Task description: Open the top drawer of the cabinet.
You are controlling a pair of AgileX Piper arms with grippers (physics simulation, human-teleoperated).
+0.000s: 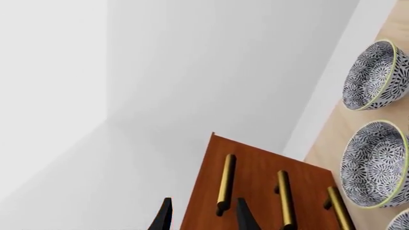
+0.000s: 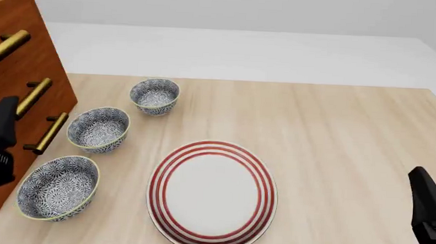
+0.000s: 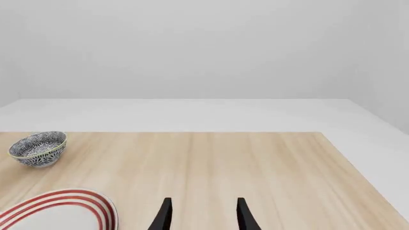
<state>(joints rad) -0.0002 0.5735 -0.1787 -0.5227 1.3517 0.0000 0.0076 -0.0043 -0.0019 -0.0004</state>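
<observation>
A: Starting at the surface's left edge, where is the cabinet (image 2: 18, 52)?

B: It stands there, tall, with three brass handles stacked on its front. The top drawer (image 2: 12, 22) looks flush with the two below, so it is not yet opened.

A: And the left hand (image 1: 203, 216)?

B: Its fingers are apart and clamped on nothing. In the left wrist view the top handle (image 1: 225, 183) lies just ahead of the gap between them, a little off to one finger's side. The step in hand seems to be the approach to that handle.

A: So the next move?

B: Likely to line the gap up across the bar, advance until the bar sits between the fingers, close, then pull straight out from the cabinet's front. Taking the middle handle (image 1: 285, 197) by mistake is the risk, as the bars are near one another.

A: Further right?

B: Three patterned bowls (image 2: 98, 129) run along beside the cabinet, then a red-ringed plate (image 2: 212, 194) near the front edge. The right hand (image 3: 203, 214) hangs by the right edge, fingers apart, empty and well away from the job.
</observation>
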